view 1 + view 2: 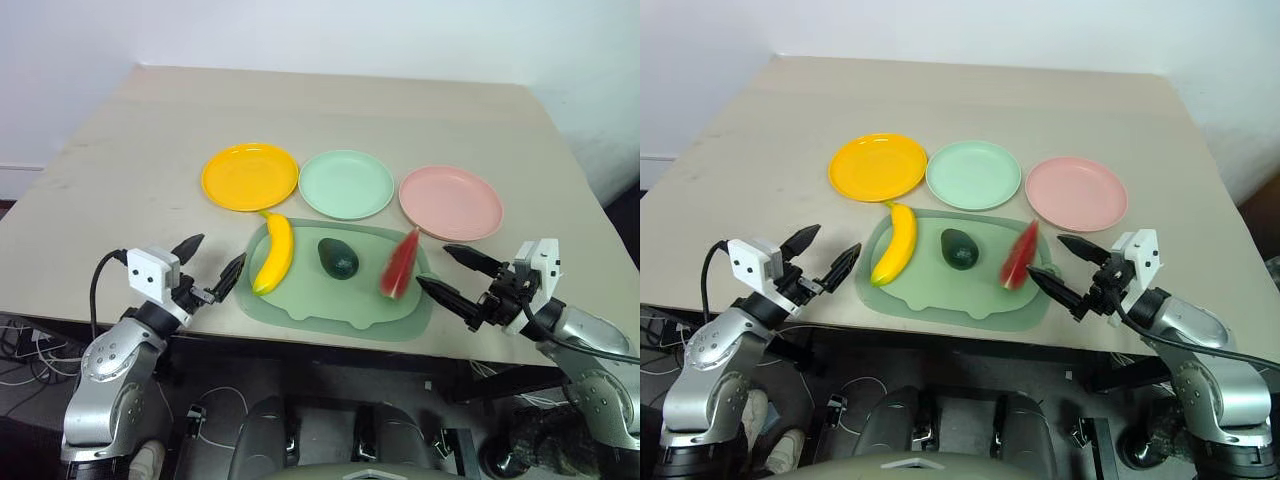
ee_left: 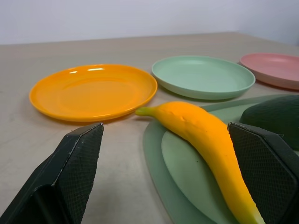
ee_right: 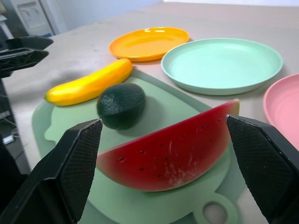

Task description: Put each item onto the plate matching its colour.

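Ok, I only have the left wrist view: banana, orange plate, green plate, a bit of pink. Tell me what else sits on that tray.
Observer: A watermelon wedge lies at the right end of the tray, past the avocado.
Operator: Give me the right gripper.
Observer: The right gripper is open, beside the wedge, holding nothing.
Operator: Confirm the pink plate is free.
Observer: The pink plate has nothing on it.
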